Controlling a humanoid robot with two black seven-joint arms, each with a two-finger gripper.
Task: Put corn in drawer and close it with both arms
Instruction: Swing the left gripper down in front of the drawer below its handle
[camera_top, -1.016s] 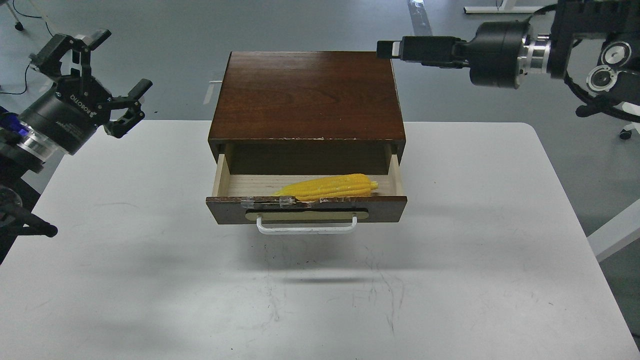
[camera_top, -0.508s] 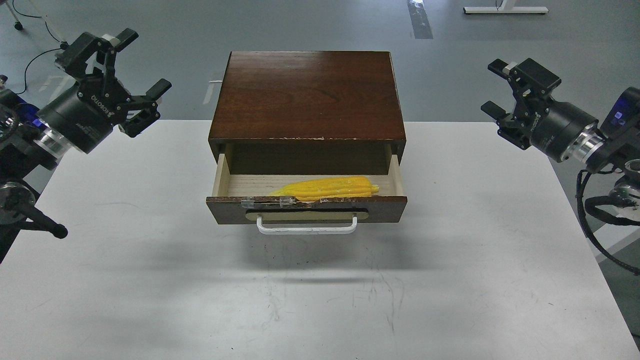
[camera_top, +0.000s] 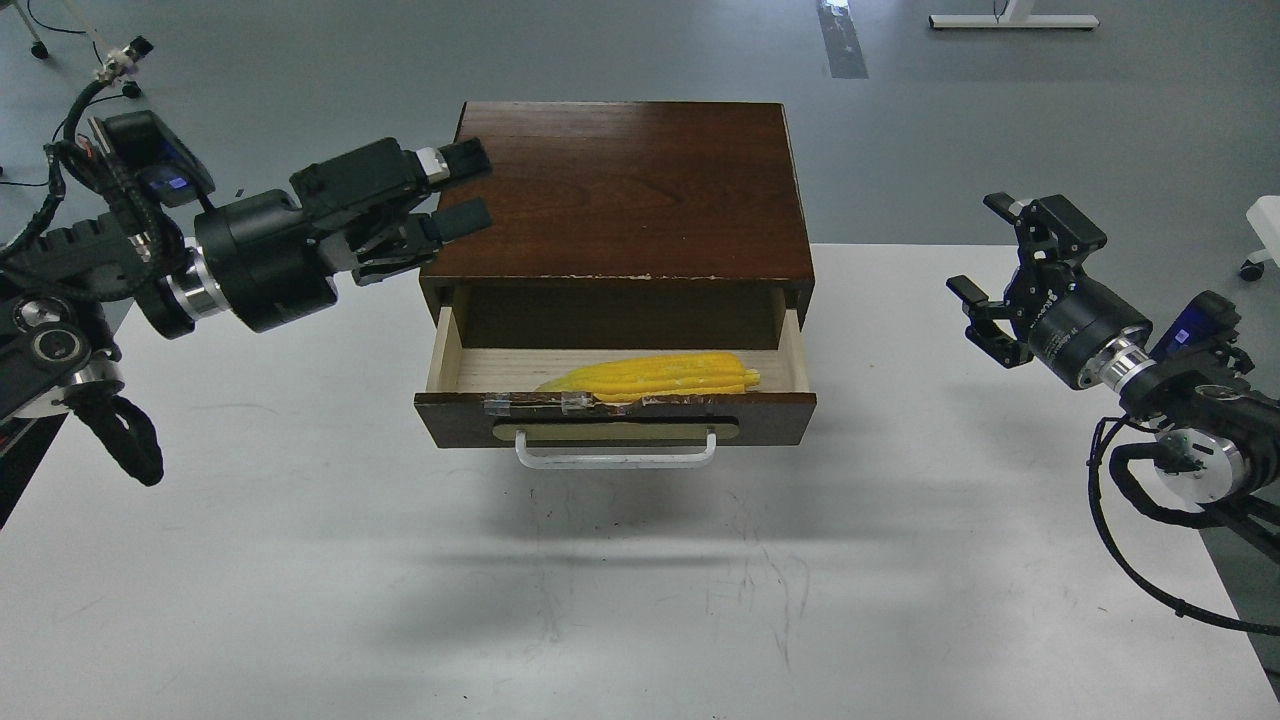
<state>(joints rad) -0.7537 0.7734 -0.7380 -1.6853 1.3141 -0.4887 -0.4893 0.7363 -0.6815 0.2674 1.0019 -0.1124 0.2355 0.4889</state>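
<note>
The yellow corn (camera_top: 655, 376) lies flat inside the open drawer (camera_top: 615, 418), along its front wall. The drawer is pulled out of the dark-brown cabinet (camera_top: 615, 190); its white bar handle (camera_top: 615, 457) faces me. My left gripper (camera_top: 455, 190) is open and empty, its fingers over the cabinet's top left corner. My right gripper (camera_top: 1005, 270) is open and empty, above the table to the right of the drawer, well apart from it.
The white table (camera_top: 640, 580) carries the cabinet at its far middle. Its near half holds only scuff marks. Grey floor lies beyond, with a white chair (camera_top: 1262, 235) at the far right edge.
My left arm has swung right, bringing its gripper from the far left to the cabinet's top left corner. My right gripper has dropped lower beside the table's right side. The corn has settled flat.
</note>
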